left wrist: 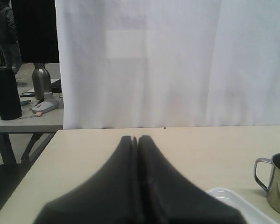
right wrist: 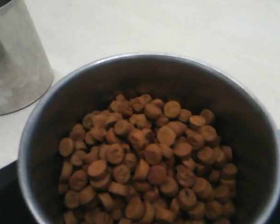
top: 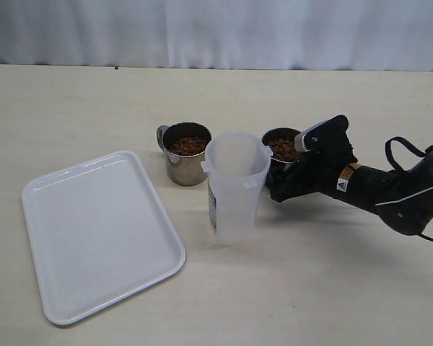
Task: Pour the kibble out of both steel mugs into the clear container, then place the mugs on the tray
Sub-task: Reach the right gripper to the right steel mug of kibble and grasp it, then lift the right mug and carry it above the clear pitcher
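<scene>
Left gripper (left wrist: 135,140): jaws were together, nothing held.
Right gripper (top: 294,167): jaws stood apart around steel mug (right wrist: 74,100) with kibble (right wrist: 144,163).

I work over a pale beige desk (top: 325,295), smooth and matte, with a tiny dark speck (top: 116,68) at its far edge. A white pleated curtain (top: 216,32) hangs behind it. Past the curtain's edge, in my left wrist view, a second desk (left wrist: 37,122) carries a steel bottle (left wrist: 41,79), a tall black cylinder (left wrist: 5,93) and a pale mouse-shaped object (left wrist: 45,106).
</scene>
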